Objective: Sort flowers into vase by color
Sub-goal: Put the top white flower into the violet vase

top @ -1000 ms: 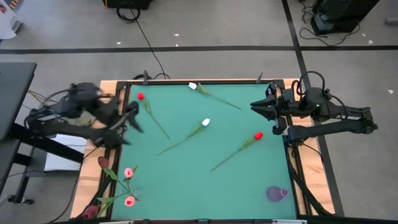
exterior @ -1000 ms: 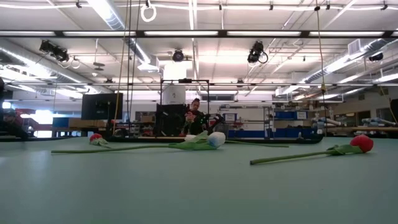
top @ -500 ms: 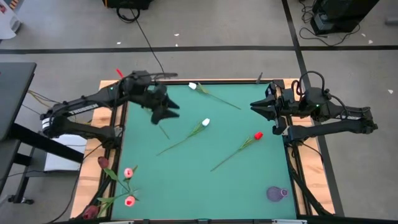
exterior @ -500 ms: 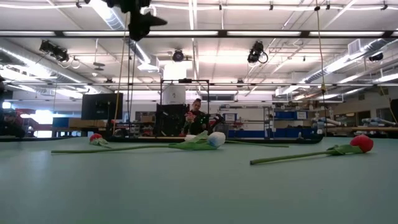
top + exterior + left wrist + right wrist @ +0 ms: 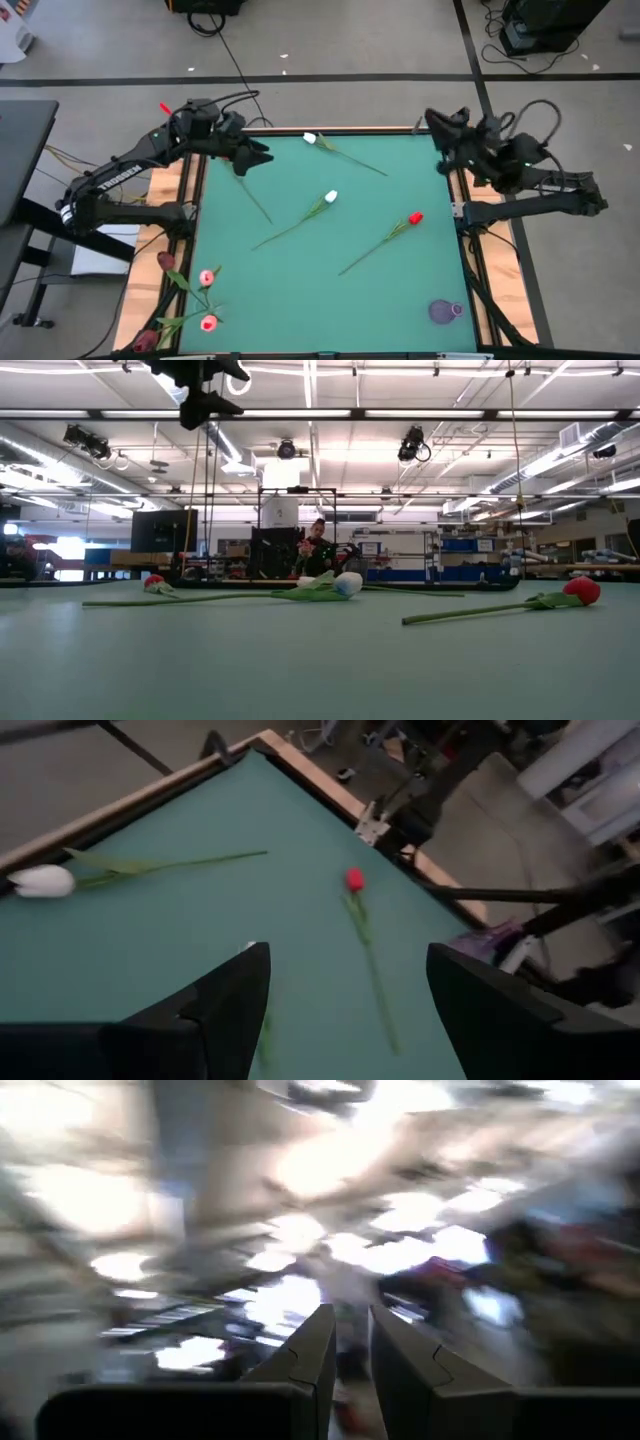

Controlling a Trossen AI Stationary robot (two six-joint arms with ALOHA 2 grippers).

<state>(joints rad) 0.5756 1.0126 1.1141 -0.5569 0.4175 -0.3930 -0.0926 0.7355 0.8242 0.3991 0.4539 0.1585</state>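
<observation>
On the green mat (image 5: 300, 290), seems barely begun: shows four flowers (image 5: 331, 197) lying loose, two white, two red. Has the purple vase (image 5: 445, 311) at the mat's near right corner, apparently empty. Shows pink and dark red blooms (image 5: 207, 277) bunched off the mat's left edge, holder indiscernible. Poises left gripper (image 5: 255, 158), fingers wide apart, above the mat's far left; right gripper (image 5: 350, 1325), fingers nearly together and empty, by its far right.

left gripper (image 5: 255, 157) swung back toward table's far-left corner; right gripper (image 5: 437, 120) lifted, tilted upward
</observation>
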